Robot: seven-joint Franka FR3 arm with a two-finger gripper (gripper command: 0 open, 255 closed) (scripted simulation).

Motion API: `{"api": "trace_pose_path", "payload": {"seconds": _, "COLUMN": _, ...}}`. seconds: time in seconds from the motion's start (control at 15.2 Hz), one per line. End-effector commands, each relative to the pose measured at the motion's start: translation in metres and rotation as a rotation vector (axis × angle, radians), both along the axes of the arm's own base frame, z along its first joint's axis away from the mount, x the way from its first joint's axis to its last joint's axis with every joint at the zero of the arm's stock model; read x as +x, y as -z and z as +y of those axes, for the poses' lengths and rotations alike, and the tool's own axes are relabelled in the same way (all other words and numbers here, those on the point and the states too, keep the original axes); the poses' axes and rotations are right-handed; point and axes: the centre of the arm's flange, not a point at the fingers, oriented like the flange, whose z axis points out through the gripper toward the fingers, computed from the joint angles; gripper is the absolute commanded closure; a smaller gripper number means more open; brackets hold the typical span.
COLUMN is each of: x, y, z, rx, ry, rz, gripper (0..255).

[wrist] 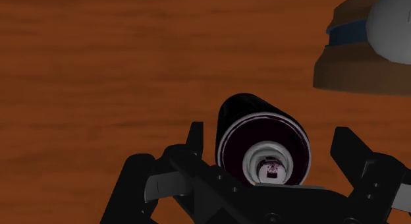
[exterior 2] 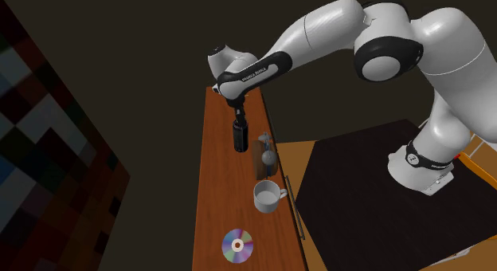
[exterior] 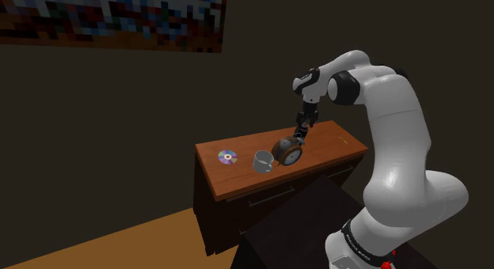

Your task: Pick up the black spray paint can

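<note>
Can (wrist: 262, 150) stands upright on cabinet top (exterior 2: 211, 190), long axis vertical, directly under gripper (exterior 2: 239, 116) and already between the fingers. Fingers spread, not clamped: clear gap on each side. Arm stretched out, hand pointing straight down. Next IMO: centre, then close. Cup (exterior 2: 268, 196) near but clear.
</note>
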Motion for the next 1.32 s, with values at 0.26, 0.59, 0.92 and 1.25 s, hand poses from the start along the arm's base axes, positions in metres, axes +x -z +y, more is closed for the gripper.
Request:
{"api": "trace_pose_path", "payload": {"seconds": 0.26, "x": 0.000, "y": 0.007, "z": 0.000, "rx": 0.000, "ry": 0.000, "rz": 0.000, "gripper": 255}}
{"api": "trace_pose_path", "payload": {"seconds": 0.59, "x": 0.000, "y": 0.008, "z": 0.000, "rx": 0.000, "ry": 0.000, "rz": 0.000, "gripper": 255}}
{"api": "trace_pose_path", "payload": {"seconds": 0.92, "x": 0.000, "y": -0.009, "z": 0.000, "rx": 0.000, "ry": 0.000, "rz": 0.000, "gripper": 255}}
{"api": "trace_pose_path", "payload": {"seconds": 1.25, "x": 0.000, "y": -0.035, "z": 0.000, "rx": 0.000, "ry": 0.000, "rz": 0.000, "gripper": 255}}
